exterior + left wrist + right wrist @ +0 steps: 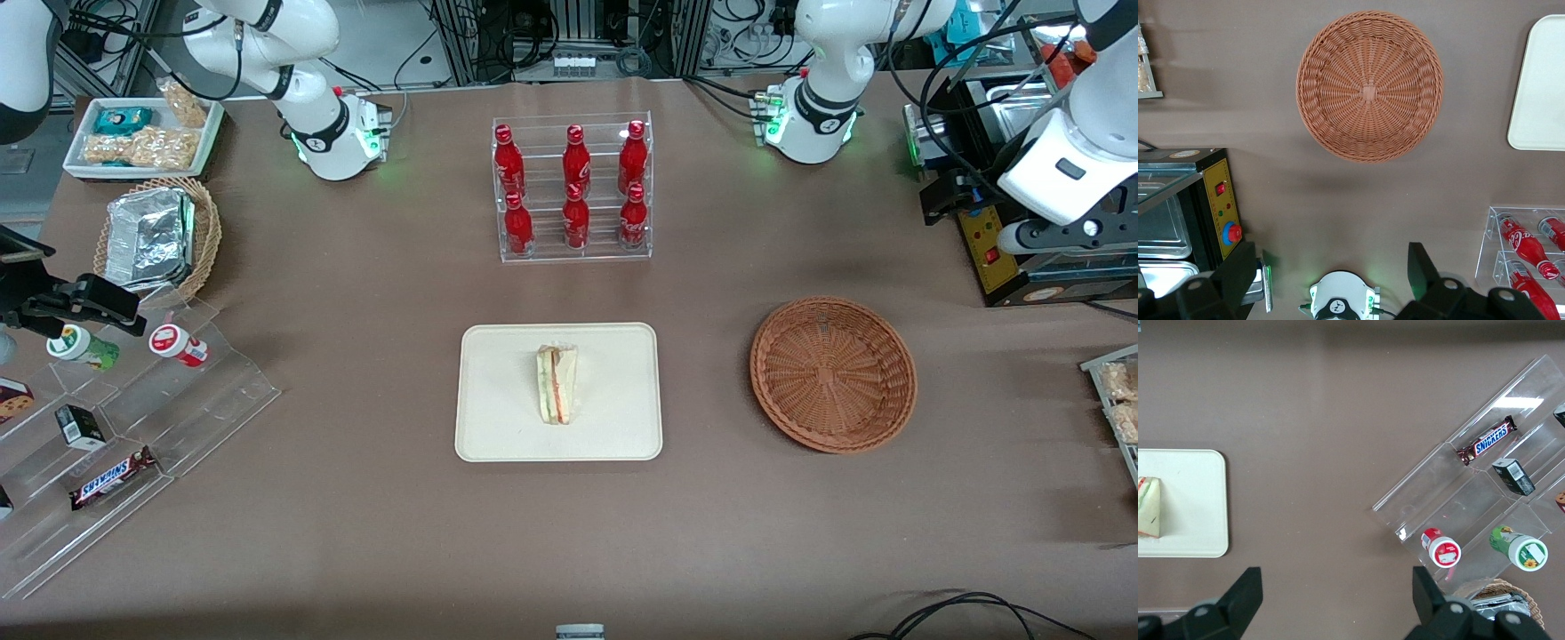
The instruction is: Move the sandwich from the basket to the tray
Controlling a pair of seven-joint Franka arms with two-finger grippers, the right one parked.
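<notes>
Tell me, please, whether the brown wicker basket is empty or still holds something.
Empty: the basket shows only bare weave, the sandwich lies on the tray, and the open gripper hangs above the table.

A brown-covered desk (373,498) fills the scene, with tangled black cables (587,36) and metal framing just above its edge farthest from the camera.

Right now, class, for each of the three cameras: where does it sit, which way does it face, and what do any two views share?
Front view: high up, facing both arms, looking down on the sandwich lying on the tray and the empty basket.
Left wrist view: above the basket, facing down; the open end effector shows, well clear of the basket.
Right wrist view: on the parked arm, facing down at a clear stepped rack.
Shared: the tray shows in all three; the sandwich in the front and right wrist views.
</notes>
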